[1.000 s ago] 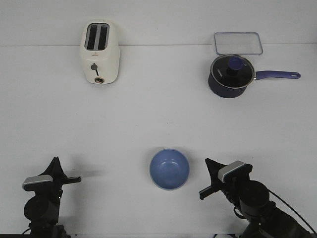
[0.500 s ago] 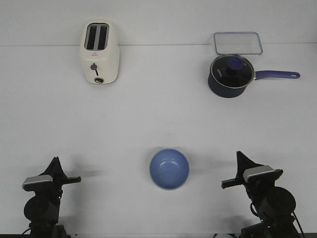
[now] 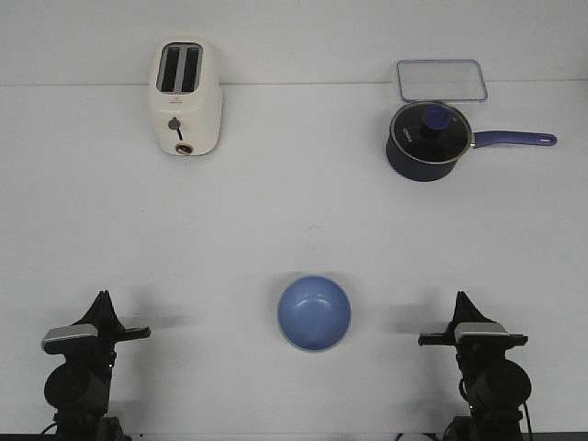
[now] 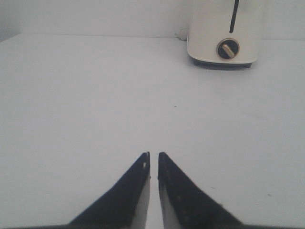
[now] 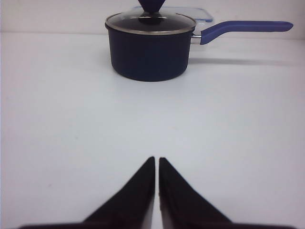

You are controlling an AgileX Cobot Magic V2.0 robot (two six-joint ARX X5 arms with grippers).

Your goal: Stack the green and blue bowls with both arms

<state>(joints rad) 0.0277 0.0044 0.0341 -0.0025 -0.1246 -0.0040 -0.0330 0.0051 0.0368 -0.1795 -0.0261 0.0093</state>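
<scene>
The small round matte blue bowl (image 3: 314,312) sits on the white table (image 3: 294,211), between the two grippers and apart from both. The left gripper (image 4: 153,155) has its tips together and holds nothing; the right gripper (image 5: 156,160) is the same. No green bowl shows in any view; perhaps it is nested under the blue one, I cannot tell. The risk: with the tips together, neither gripper can take the rim; it would only push the bowl away.

Both arms black; left arm (image 3: 81,372) and right arm (image 3: 484,377) each carry a silver-grey wrist block. Fingers (image 4: 138,188) black, pointed, matte.
</scene>
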